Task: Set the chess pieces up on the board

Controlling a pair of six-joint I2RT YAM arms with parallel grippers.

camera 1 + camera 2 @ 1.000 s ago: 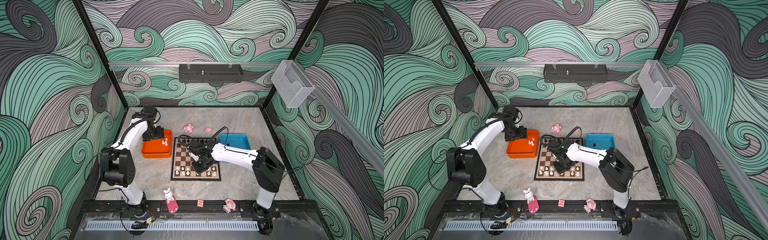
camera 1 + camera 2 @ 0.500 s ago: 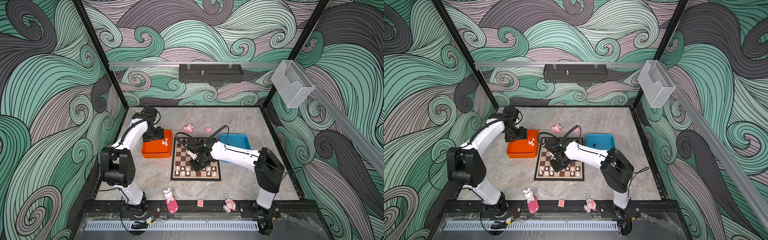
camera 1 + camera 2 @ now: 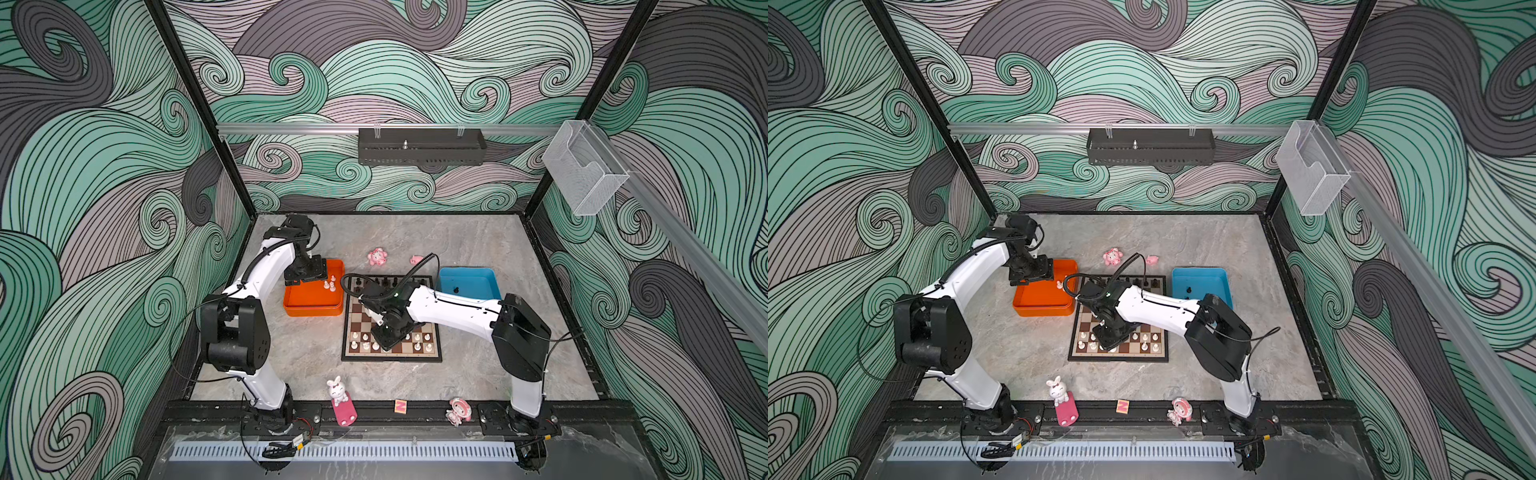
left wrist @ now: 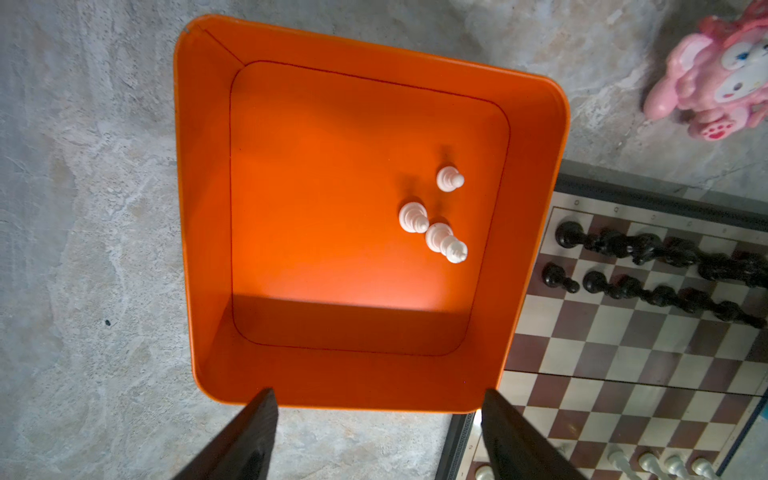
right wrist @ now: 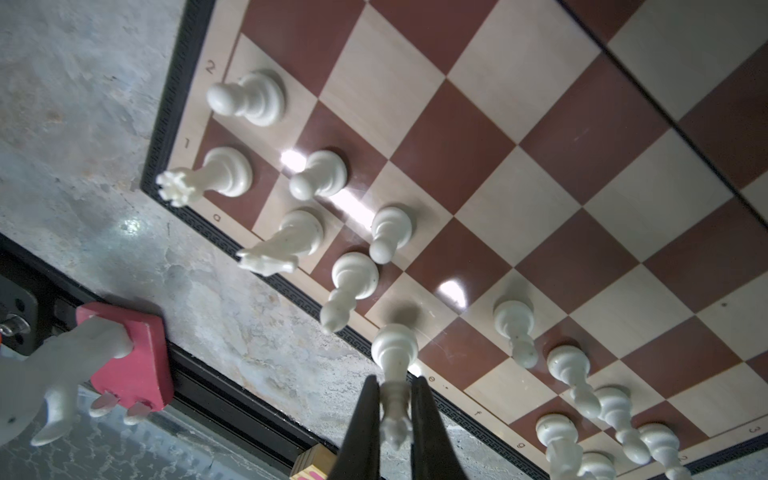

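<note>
A: Grey marbled counter (image 3: 478,249), wave-patterned walls, and the board (image 3: 358,309) in the middle of it. Where do you see trouble?

B: At the right hand (image 5: 395,386). It is closed on a tall white piece (image 5: 394,345), pinched near the crown, with the base over the near back row close to the border letter e. Whether the base touches the square I cannot tell.

A: A high pinch on a slim thing, then.

B: Yes. I judge it could swing or tip as the fingers part. A white bishop (image 5: 354,276) stands just beside it and a neighbouring white piece (image 5: 513,318) is near on the other side. A leaning piece or a spreading finger could bowl either over, and that row is packed closely enough to fall in a chain.

A: And the left hand (image 4: 378,395)?

B: Open wide and holding nothing, over the rim of the orange tray (image 4: 332,124), where three white pieces (image 4: 412,217) wait. Two stand so close they seem to touch. Reaching for one could knock its neighbour flat, and a lying piece is harder to pick up.

A: Black pieces (image 4: 648,253)?

B: Two rows at the far edge, well apart from both hands. What looks like one more black piece (image 3: 456,289) sits in the blue tray (image 3: 478,276).
</note>
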